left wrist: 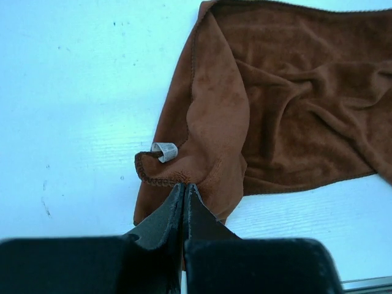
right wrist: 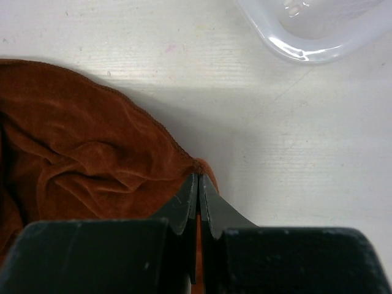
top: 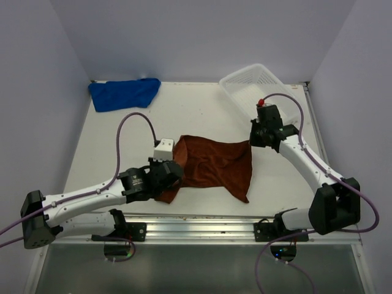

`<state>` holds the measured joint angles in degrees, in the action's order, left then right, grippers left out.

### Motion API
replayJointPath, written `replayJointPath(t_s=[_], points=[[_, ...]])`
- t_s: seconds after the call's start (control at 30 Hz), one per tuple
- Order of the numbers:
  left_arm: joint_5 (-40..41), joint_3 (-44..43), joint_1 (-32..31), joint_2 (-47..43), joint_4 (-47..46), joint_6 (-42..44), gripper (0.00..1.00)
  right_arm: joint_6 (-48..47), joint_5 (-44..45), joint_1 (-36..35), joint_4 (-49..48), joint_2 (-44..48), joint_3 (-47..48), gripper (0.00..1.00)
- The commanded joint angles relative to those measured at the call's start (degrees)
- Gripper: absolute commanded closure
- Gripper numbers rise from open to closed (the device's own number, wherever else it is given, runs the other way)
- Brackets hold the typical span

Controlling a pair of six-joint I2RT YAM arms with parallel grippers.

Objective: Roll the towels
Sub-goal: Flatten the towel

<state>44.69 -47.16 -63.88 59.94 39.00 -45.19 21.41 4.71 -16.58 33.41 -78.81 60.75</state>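
The rust-brown towel (top: pixel 214 162) lies crumpled and partly spread on the middle of the white table (top: pixel 122 141). My left gripper (left wrist: pixel 185 185) is shut on the towel's (left wrist: pixel 294 92) near left hem, beside a small white tag (left wrist: pixel 164 150); in the top view the left gripper (top: pixel 176 170) sits at the towel's left side. At the towel's far right corner is my right gripper (top: pixel 251 143), which the right wrist view shows as the right gripper (right wrist: pixel 199 176) shut on that corner of the brown cloth (right wrist: pixel 86 153). The blue towel (top: pixel 124 93) lies bunched at the back left, away from both grippers.
A white mesh basket (top: pixel 251 82) stands at the back right, just behind the right wrist; its rim (right wrist: pixel 306 52) shows at the top of the right wrist view. White walls enclose the table on three sides. A metal rail (top: pixel 196 223) runs along the near edge.
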Motion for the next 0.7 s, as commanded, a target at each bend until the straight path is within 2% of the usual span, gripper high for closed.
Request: replayJointPath(t_s=[0.0, 0.1, 0.2, 0.43, 0.47, 0.5, 0.53, 0.67], points=[[-0.30, 2.32, -2.20, 1.58, -1.27, -2.80, 1.00, 0.48, 2.85, 0.23, 2.01, 2.16, 1.57, 1.00], [-1.61, 4.70, -7.73, 3.60, -8.91, -0.70, 1.00, 0.39, 2.76, 0.23, 1.84, 2.25, 0.69, 1.00], [-4.43, 5.93, -10.29, 7.72, -15.24, 0.97, 1.00, 0.74, 2.23, 0.14, 1.22, 2.25, -0.72, 1.00], [-7.50, 6.63, -15.31, 16.86, -23.52, 0.81, 1.00, 0.83, 1.36, 0.23, 0.87, 1.99, -2.04, 1.00], [-9.07, 6.99, -15.49, 17.13, -25.54, 0.89, 0.98, 0.83, 0.83, 0.14, 0.78, 1.90, -2.13, 1.00], [-9.70, 7.43, -15.75, 17.22, -26.43, 0.98, 0.86, 0.83, 0.74, 0.23, 0.69, 1.81, -2.39, 1.00], [-10.05, 8.13, -15.93, 17.14, -26.87, 0.55, 0.79, 0.83, 0.57, 0.23, 0.61, 1.81, -2.48, 1.00], [-9.45, 8.22, -16.45, 16.00, -26.00, -0.43, 0.60, 0.92, 0.13, 0.14, 0.25, 1.55, -2.74, 1.00]])
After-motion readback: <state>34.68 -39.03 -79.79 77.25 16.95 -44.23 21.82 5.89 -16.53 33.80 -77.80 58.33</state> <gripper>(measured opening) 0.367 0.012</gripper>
